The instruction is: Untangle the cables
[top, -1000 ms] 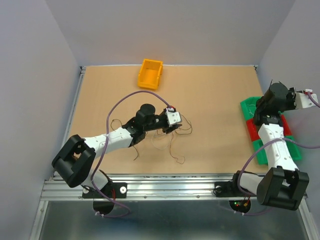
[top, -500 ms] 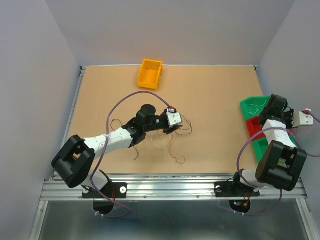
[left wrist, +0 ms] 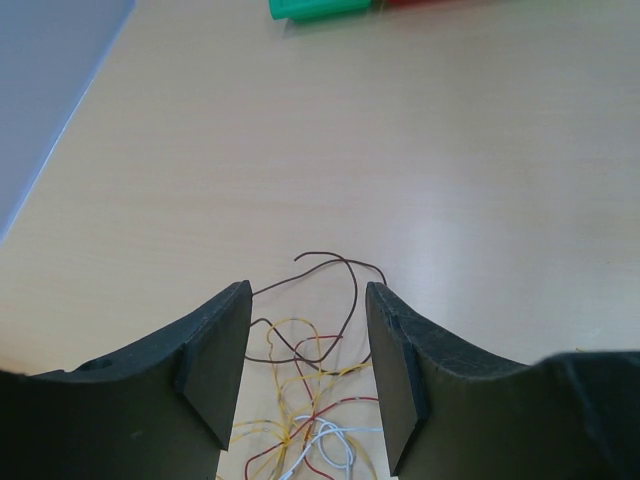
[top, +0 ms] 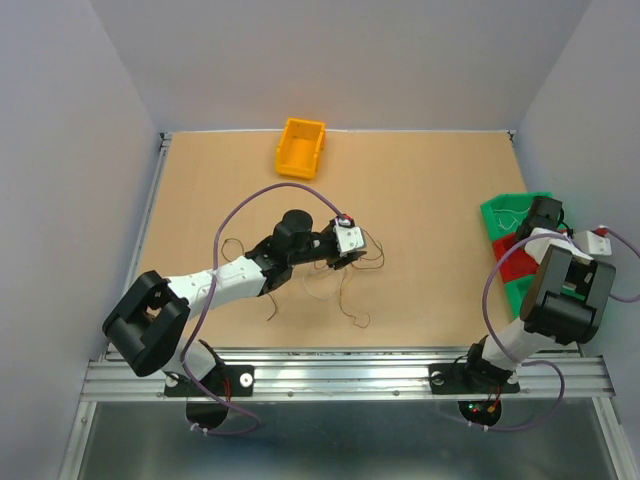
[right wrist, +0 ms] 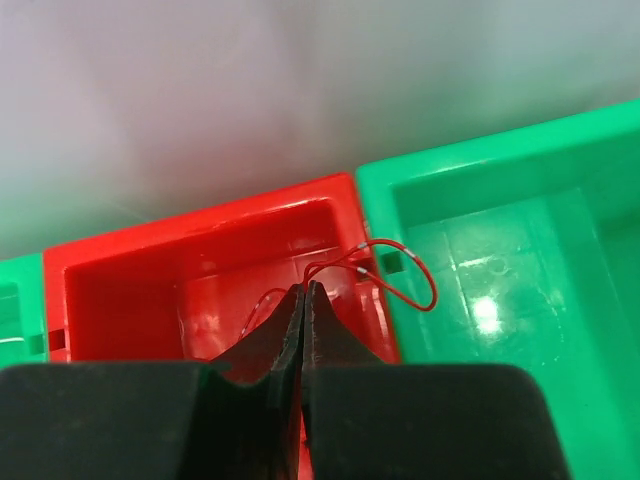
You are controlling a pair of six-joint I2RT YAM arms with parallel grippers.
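Item: cables (top: pixel 338 278), a loose tangle of hair-thin brown, yellow, red and whitish strands. They lie on the tan table (top: pixel 430 180), left of centre, with stray curls trailing toward the near edge.

Left gripper (left wrist: pixel 307 300): well above the tangle, jaws released and standing apart, nothing grasped. The strands lie under the fingers (left wrist: pixel 215 360), and one dark brown loop (left wrist: pixel 340 265) reaches past the tips.

Right gripper (right wrist: pixel 303 290): at the table's right edge, jaws clenched tight over the red bin (right wrist: pixel 130 270). A red wire (right wrist: pixel 405 270) loops from the tips across the wall into the adjoining green bin (right wrist: pixel 500 180); whether the tips pinch it is unclear.

Orange bin (top: pixel 300 148): at the far edge, well apart from the cables.
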